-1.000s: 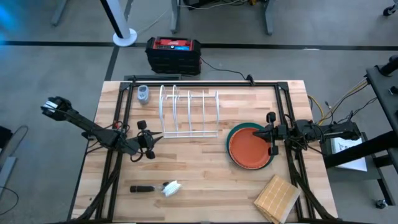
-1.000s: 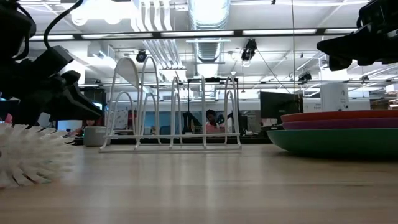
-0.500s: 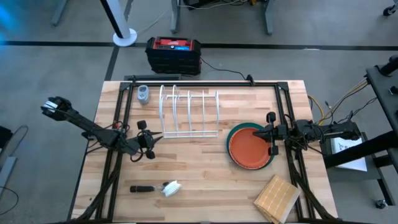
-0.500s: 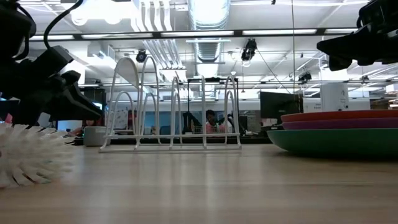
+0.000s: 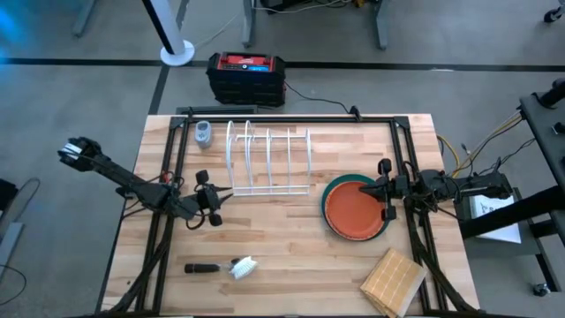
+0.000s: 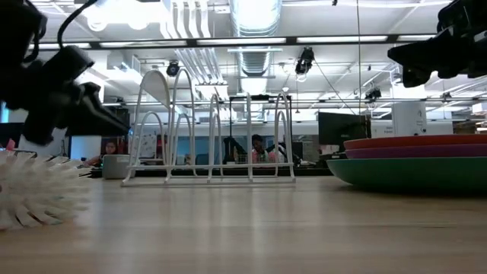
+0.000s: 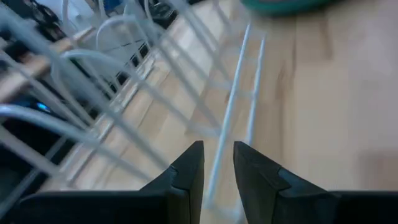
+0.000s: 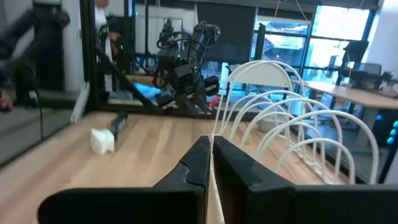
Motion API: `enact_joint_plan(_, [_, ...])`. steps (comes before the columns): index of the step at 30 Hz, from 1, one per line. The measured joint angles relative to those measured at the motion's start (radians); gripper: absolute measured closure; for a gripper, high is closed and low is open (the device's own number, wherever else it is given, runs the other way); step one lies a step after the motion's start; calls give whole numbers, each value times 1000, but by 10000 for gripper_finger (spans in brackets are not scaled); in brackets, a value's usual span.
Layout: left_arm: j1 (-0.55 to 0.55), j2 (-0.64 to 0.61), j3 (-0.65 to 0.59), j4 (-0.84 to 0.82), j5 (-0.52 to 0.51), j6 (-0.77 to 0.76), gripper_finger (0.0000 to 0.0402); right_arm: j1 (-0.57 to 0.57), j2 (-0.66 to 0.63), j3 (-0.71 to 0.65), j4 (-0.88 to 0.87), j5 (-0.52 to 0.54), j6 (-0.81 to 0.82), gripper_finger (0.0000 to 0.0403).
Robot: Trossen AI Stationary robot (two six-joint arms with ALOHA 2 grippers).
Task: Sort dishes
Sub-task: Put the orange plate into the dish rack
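Observation:
The dishes lie stacked at the table's right: an orange plate point(image 5: 355, 212) on top, a purple plate point(image 6: 426, 152) under it, and a larger teal-green plate point(image 6: 411, 172) at the bottom, flat on the wood. My right gripper point(image 5: 378, 189) is shut and hovers level over the stack's right rim, clear of it. My left gripper point(image 5: 216, 203) hangs above the table's left half, just in front of the white wire rack point(image 5: 267, 161). It points at the rack's base, and its fingers point(image 7: 193, 163) stand a narrow gap apart with nothing between them.
The white wire rack point(image 6: 209, 133) stands at the far middle. A white-bristled brush point(image 5: 231, 266) lies near the front left, and a square wooden block point(image 5: 393, 281) sits at the front right. A small grey object point(image 5: 203, 134) stands at the far left. Black frame rails point(image 5: 166, 177) run along both sides.
My left gripper has come up slightly and rolled a little about its own axis, staying in front of the rack. The plates and my right gripper have kept still.

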Motion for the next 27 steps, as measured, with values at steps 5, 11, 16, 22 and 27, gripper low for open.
enact_joint_plan(5, [-2,0,157,-195,181,-10,326,-1,0,0,48,0,47,389])
enact_joint_plan(11, [-24,0,416,-557,227,-186,326,-1,0,0,83,1,49,389])
enact_joint_plan(16, [-74,12,570,-544,234,-124,326,0,0,0,84,1,52,389])
enact_joint_plan(22, [-79,39,768,-641,232,-57,326,0,0,0,110,0,53,389])
enact_joint_plan(27, [-80,65,906,-670,233,-189,326,0,0,0,129,-1,105,389])
